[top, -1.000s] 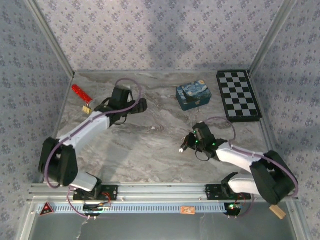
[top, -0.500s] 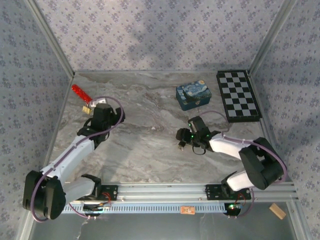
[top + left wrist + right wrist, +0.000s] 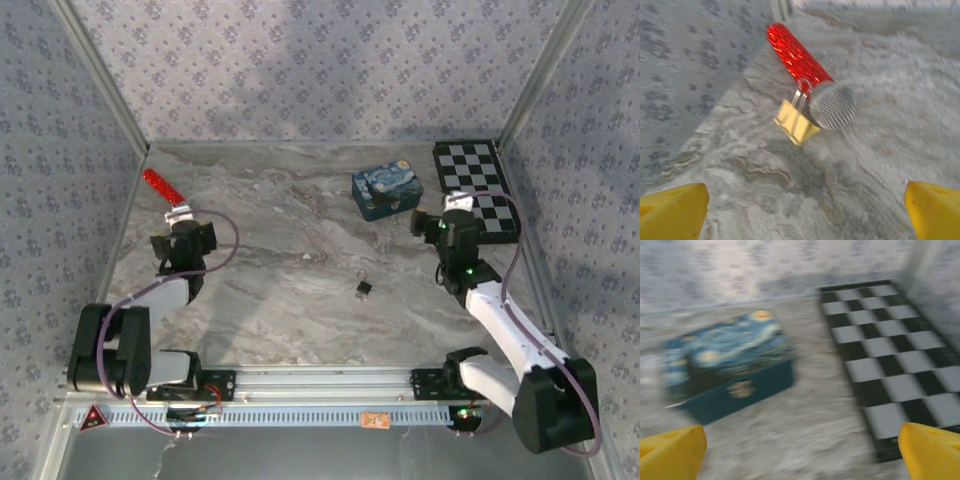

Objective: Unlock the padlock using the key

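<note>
My right tool (image 3: 445, 228) hangs just right of the blue box (image 3: 387, 193), between it and the checkerboard (image 3: 477, 190). Its wrist view shows the jaws spread wide and holding nothing. My left tool (image 3: 182, 245) sits far left of the box, equally wide and empty. It faces a red glittery stick (image 3: 799, 57) with a mesh head and a gold clip (image 3: 795, 122) touching it. The padlock (image 3: 363, 287) lies loose on the table (image 3: 290, 310), on the near side of the box and well apart from it. It is too small for me to tell whether the shackle is sprung, and I cannot make out the key for certain.

I judge this step to be backing away from the lock. To do it well I keep both tools wide and lifted, well off the box, and leave the padlock undisturbed. If it is not yet open, I should find the key before I go back in.

A second ago my right tool was pinched shut over the padlock, near-left of the box, and my left tool reached much closer to the box. Both arms have since swung outward.
</note>
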Motion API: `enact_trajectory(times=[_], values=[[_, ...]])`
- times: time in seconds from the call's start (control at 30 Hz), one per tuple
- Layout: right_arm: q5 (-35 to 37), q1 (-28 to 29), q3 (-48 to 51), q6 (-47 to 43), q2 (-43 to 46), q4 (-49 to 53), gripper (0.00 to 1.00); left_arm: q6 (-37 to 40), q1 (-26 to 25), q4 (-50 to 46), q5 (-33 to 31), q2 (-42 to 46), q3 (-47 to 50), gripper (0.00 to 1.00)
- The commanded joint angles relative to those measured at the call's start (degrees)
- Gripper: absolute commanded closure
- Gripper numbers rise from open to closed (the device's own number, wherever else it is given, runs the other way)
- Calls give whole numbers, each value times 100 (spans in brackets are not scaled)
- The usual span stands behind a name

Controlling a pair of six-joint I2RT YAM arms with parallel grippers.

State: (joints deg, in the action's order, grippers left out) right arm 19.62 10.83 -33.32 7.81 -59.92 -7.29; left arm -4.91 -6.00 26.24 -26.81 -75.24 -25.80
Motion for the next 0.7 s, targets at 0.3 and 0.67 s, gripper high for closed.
enact_trajectory(times=[0.3, 0.67], values=[[-2155, -1598, 865, -1140, -1263, -2908, 0, 503, 403, 2449, 1864, -1311, 385, 0], [-3363, -1854, 865, -874, -1362, -2563, 0, 244, 566, 2145, 1747, -1257, 269, 0]])
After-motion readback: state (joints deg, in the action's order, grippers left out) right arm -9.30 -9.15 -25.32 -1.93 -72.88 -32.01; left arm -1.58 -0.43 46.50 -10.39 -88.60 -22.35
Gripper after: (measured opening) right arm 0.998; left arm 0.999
